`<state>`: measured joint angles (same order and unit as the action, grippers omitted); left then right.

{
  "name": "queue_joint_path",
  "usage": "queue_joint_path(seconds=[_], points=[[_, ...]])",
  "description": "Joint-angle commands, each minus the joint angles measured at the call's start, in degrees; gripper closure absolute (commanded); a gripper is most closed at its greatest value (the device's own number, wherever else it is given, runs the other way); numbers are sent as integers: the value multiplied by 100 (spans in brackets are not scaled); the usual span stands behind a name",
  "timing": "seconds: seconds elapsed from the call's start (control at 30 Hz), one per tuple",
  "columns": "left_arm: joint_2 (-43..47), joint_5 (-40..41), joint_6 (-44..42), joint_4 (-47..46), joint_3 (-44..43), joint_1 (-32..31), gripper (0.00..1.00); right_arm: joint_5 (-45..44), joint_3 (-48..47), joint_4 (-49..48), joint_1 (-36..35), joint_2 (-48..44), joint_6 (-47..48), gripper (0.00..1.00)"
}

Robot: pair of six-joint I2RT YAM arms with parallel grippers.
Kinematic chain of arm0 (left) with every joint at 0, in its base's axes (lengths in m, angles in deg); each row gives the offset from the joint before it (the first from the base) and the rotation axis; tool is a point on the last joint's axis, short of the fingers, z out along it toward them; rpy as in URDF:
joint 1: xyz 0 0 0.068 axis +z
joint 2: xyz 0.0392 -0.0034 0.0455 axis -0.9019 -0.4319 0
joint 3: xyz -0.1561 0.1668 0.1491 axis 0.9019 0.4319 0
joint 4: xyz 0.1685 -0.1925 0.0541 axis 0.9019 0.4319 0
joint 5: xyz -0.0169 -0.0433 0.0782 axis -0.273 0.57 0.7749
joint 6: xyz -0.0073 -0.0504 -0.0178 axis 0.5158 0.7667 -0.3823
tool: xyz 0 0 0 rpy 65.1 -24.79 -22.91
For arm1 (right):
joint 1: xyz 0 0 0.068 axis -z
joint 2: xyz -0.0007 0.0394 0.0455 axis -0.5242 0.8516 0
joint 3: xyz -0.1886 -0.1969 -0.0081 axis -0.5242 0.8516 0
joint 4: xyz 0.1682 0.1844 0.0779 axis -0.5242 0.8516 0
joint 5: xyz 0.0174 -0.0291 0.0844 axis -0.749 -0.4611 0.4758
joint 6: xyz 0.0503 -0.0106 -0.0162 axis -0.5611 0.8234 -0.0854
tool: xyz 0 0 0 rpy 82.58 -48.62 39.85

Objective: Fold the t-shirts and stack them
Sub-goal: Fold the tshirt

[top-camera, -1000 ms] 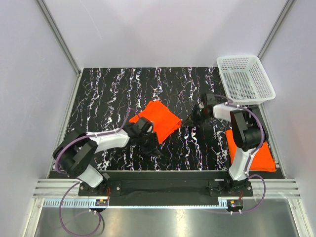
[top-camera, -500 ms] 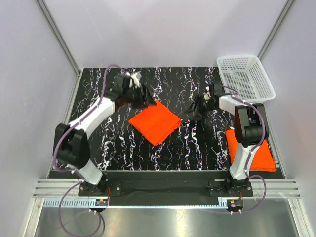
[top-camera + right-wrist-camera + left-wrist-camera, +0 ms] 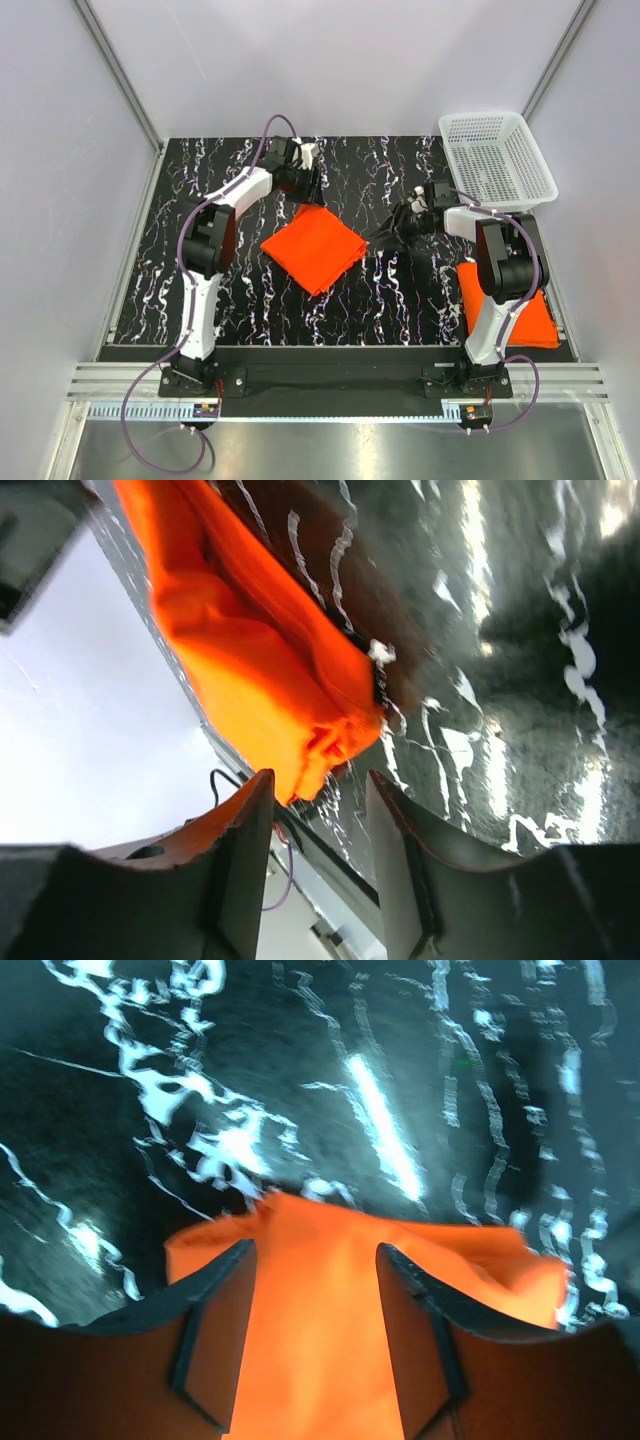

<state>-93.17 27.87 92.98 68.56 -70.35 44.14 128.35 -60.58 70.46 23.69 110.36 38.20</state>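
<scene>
A folded orange t-shirt [image 3: 312,247] lies flat as a diamond on the black marbled table [image 3: 200,250]. My left gripper [image 3: 304,186] is open at its far corner; in the left wrist view the open left gripper [image 3: 315,1250] has orange cloth [image 3: 320,1340] lying between its fingers [image 3: 220,1300]. My right gripper [image 3: 389,227] is open, just right of the shirt's right corner. In the right wrist view the right gripper [image 3: 320,777] points at that shirt's edge [image 3: 250,660], a little apart. A second folded orange shirt [image 3: 532,318] lies at the near right, partly hidden by the right arm.
A white mesh basket [image 3: 497,160] stands at the far right corner, close behind the right arm. Grey walls close in the table on the left, far and right sides. A metal rail [image 3: 330,375] runs along the near edge.
My left arm has swung from the shirt's near left side across to its far corner. The right gripper has shifted slightly near the shirt's right corner. The shirts have stayed in place.
</scene>
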Motion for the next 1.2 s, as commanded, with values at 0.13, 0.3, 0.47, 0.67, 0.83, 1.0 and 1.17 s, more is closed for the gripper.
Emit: queue_joint_path(seconds=[0.13,0.3,0.47,0.67,0.83,1.0,1.17], points=[[222,636,564,66,-431,295,48,-40,582,-405,-201,-322,-599,59],[1057,1330,1095,58,360,418,48,-296,487,-405,-473,29,-670,87],[1603,1629,1430,311,1204,708,48,-762,276,-414,-684,188,-960,95],[1919,1498,1465,559,2039,1209,51,-1246,-786,-47,-571,741,-566,94],[2394,901,1202,348,2330,1228,44,-939,-2473,394,-430,1690,32,91],[2045,32,1184,-135,2050,1236,38,-833,-3337,1282,-350,1815,463,76],[1394,-242,1210,-645,1409,1236,36,-403,-3030,1239,-280,1585,850,47]])
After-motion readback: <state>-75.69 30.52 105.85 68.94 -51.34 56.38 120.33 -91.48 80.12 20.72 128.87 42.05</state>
